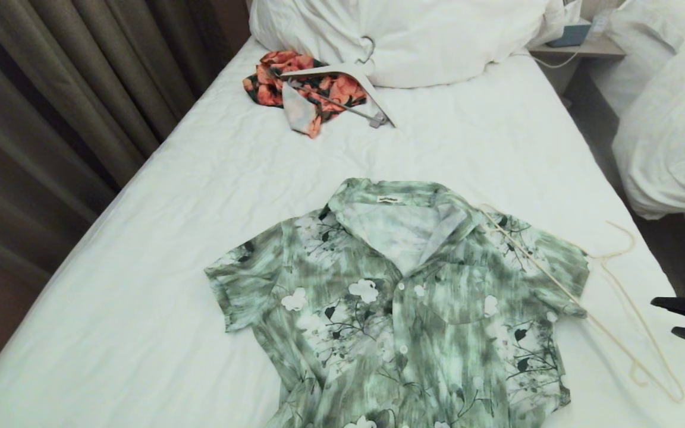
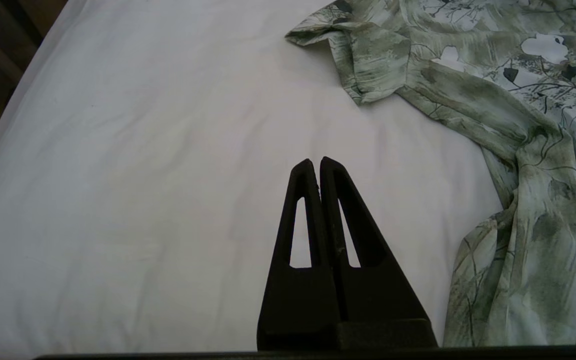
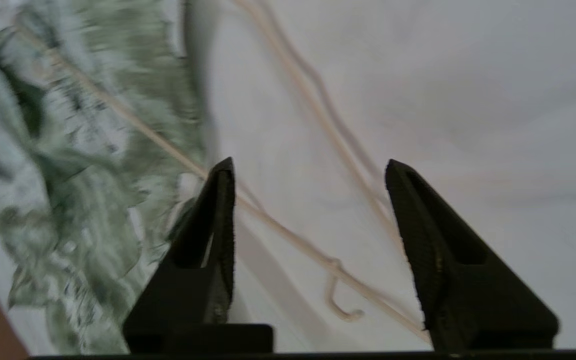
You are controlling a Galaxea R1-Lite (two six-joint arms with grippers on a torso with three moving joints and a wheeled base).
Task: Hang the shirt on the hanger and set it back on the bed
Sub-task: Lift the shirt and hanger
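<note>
The bed [image 1: 158, 238] is filling most of the head view, its white sheet stretching back to a bulky white pillow [image 1: 414, 35]. The shirt [image 1: 396, 297] is lying flat and face up on the near part of the sheet, collar pointing toward the pillow and sleeves spreading outward. The hanger [image 1: 601, 297] is resting on the sheet beside the shirt's right-hand sleeve, one thin cream arm crossing over that shoulder and sleeve, its hook curving out toward the bed's right edge. Farther up the sheet, an orange floral garment [image 1: 295, 89] is sitting under a thicker white hanger [image 1: 354, 80].

The right gripper [image 3: 308, 172] is hovering over the hanger's lower end, its two black fingers standing well apart with nothing between them, touching neither wire nor cloth. The left gripper [image 2: 316, 162] is hanging above bare sheet near the shirt's other sleeve, fingers pressed together and holding nothing.
</note>
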